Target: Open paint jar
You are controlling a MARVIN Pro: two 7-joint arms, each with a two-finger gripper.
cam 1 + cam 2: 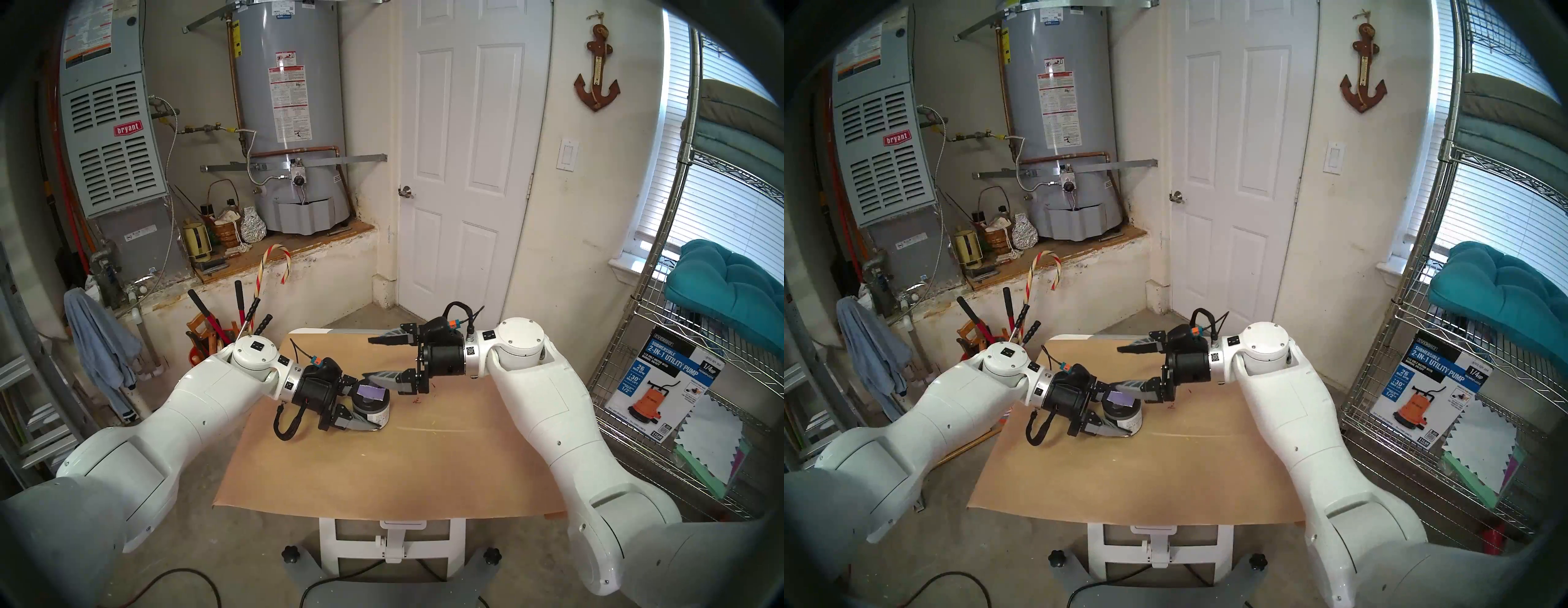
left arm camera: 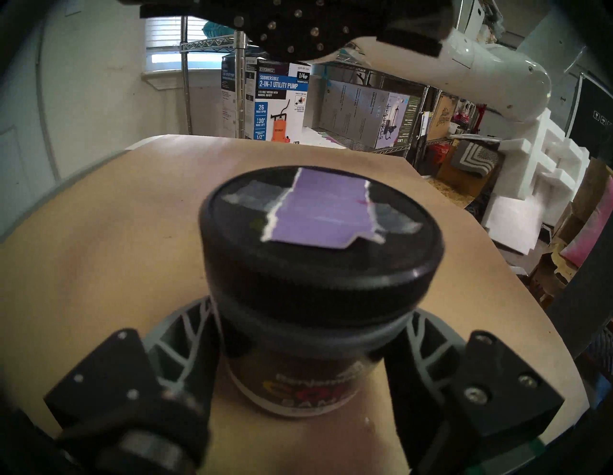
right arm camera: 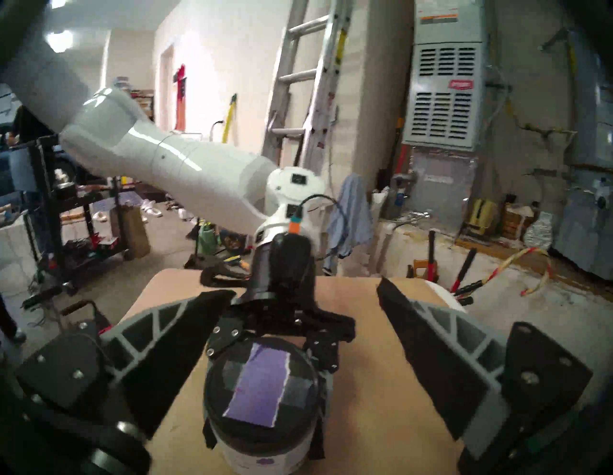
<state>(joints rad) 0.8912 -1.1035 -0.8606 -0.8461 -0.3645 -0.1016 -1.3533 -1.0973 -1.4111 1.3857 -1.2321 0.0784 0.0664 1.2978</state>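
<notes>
The paint jar (image 1: pixel 375 414) stands upright on the paper-covered table, left of centre. Its black lid (image 1: pixel 372 392) with a lavender swatch sits on top. My left gripper (image 1: pixel 370 406) comes in from the left, shut on the jar's labelled body below the lid; the left wrist view shows its fingers (image 2: pixel 185 331) pressed on both sides of the jar (image 2: pixel 308 384). My right gripper (image 1: pixel 368 358) hovers just right of and above the lid, open wide. In the right wrist view the lid (image 3: pixel 262 391) lies between its spread fingers (image 3: pixel 172 335), apart from both.
Brown paper covers the small table (image 1: pixel 382 471), with a few red specks (image 1: pixel 418 399) near the jar. A bucket of long-handled tools (image 1: pixel 212 335) stands by the table's far left corner. A wire shelf with a pump box (image 1: pixel 662 382) is on the right.
</notes>
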